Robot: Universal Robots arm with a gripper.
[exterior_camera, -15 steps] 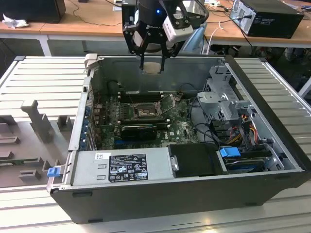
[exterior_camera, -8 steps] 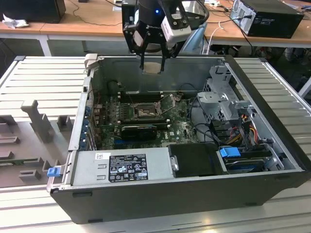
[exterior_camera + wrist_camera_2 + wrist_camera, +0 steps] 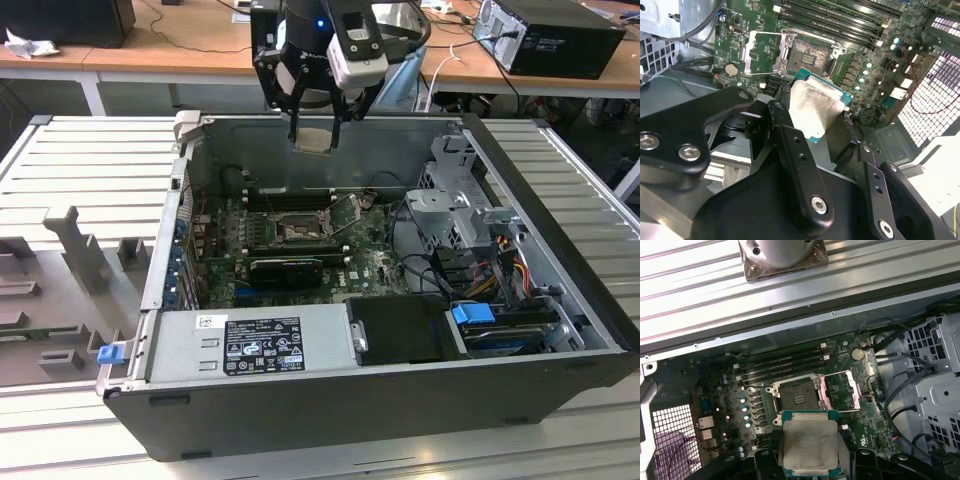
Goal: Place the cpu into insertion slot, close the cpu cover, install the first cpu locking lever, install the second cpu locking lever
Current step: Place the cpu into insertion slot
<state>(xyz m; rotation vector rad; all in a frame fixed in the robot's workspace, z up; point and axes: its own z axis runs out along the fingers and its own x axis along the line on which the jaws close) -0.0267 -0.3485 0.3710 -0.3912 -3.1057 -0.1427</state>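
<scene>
My gripper hangs above the open computer case, shut on the cpu, a pale silver square chip with a green edge. In both wrist views the cpu sits between the black fingers, held flat and high over the motherboard. The insertion slot lies open below, its dark contact field bare. The cpu cover, a thin metal frame with a window, is swung open beside the slot.
Long black memory slots run next to the socket. A grey power supply fills the case front, and a drive cage with cables stands at the exterior view's right. Case walls surround the board.
</scene>
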